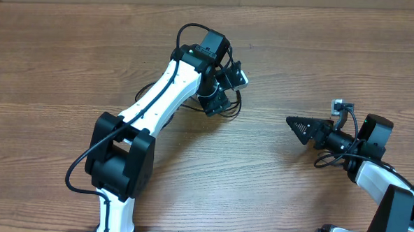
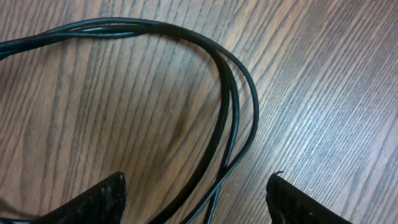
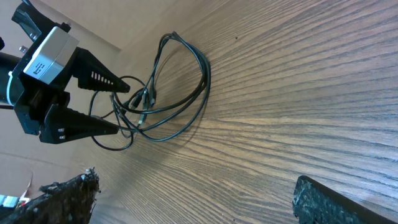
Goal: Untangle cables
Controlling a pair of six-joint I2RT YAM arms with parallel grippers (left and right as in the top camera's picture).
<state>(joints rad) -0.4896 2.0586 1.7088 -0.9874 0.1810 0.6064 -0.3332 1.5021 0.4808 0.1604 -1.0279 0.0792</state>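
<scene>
Left wrist: shows cables [image 2: 234, 112] looping on the counter [image 2: 93, 124] and passing between the left jaws, which are parted and clamp nothing. Right wrist: shows right jaws wide, empty. Overhead: shows right jaws well apart from left jaws.

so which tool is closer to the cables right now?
Left. The left tool is down over the cables, jaws open either side of the strands. The right tool stands well apart from them, open, pointing their way.
</scene>
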